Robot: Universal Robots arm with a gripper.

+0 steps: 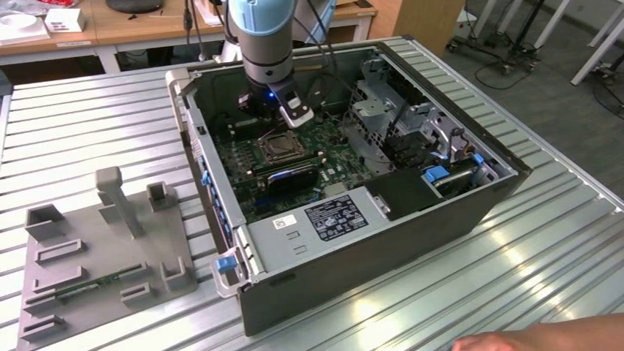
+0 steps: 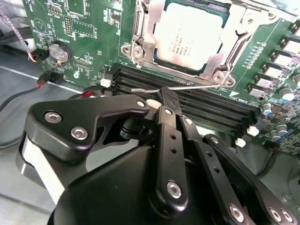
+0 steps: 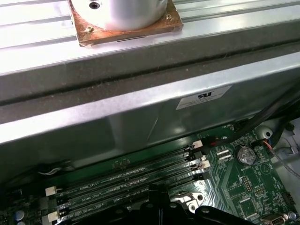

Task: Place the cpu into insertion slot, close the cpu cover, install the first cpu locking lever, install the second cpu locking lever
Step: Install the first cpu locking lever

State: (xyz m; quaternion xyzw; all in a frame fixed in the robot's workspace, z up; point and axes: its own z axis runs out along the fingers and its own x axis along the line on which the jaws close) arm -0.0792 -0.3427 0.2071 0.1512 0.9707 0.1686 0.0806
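The cpu (image 2: 187,33) lies flat in the insertion slot (image 1: 278,146) on the green board inside the open case. The silver cpu cover (image 2: 146,28) is folded down around it, framing its grey top. A thin wire locking lever (image 2: 197,85) runs along the socket's edge, over the black memory slots, with its hooked end free. My gripper (image 2: 166,96) is shut with nothing held, its black tip right at that lever. In the exterior view the gripper (image 1: 292,117) hangs just behind the socket. The first wrist view has the gripper (image 3: 157,206) low over the board.
Black memory slots (image 2: 211,108) lie beside the socket, and a coin battery (image 2: 60,51) with red and black wires sits nearby. The case wall (image 3: 140,117), drive cage (image 1: 375,110) and power supply (image 1: 322,219) hem in the board. A grey fixture (image 1: 107,241) and a hand (image 1: 546,338) are outside.
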